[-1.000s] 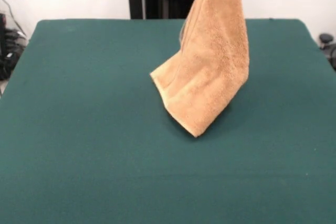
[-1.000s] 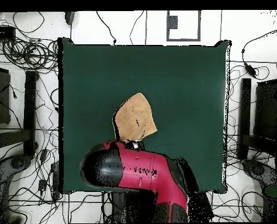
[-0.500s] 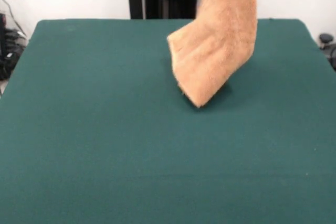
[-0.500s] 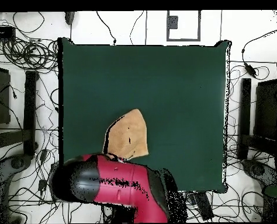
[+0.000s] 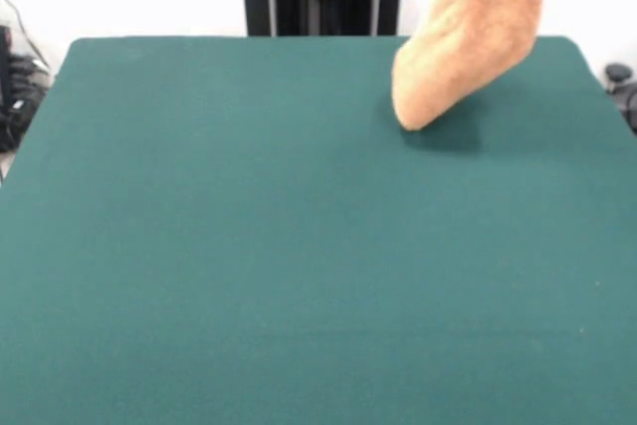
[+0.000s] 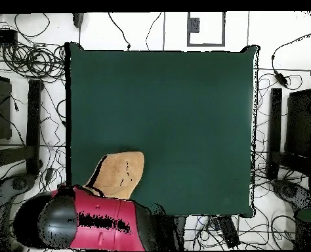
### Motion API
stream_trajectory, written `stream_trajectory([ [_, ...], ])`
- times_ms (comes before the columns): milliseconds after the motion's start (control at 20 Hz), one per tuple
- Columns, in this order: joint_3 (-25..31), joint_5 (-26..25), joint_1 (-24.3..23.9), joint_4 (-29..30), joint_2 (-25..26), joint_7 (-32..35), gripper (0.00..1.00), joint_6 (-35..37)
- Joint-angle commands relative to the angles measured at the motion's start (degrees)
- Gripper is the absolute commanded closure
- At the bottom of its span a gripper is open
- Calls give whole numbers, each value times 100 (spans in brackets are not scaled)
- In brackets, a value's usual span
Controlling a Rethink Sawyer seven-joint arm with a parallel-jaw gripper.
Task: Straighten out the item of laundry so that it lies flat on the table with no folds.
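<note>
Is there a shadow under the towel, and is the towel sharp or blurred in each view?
Front view: the towel looks soft and smeared, with no visible weave, and it casts a dark shadow on the table beside its lowest tip. Overhead view: the towel's outline is clear against the green top, with no distinct shadow; the arm covers its lower part.

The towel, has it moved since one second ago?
Yes. In the front view the towel went from the table's middle toward its far right corner, hanging bunched.
</note>
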Motion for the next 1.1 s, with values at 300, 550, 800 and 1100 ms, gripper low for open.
stream_trajectory([
  [300,660,1383,-72,1010,570,1738,100,275],
  [550,1290,1444,-1175,861,1651,8,100,-318],
  [800,1874,826,-2142,537,2358,-1158,100,-1025],
  [1100,2157,-153,-2798,-73,2583,-1154,100,-1028],
])
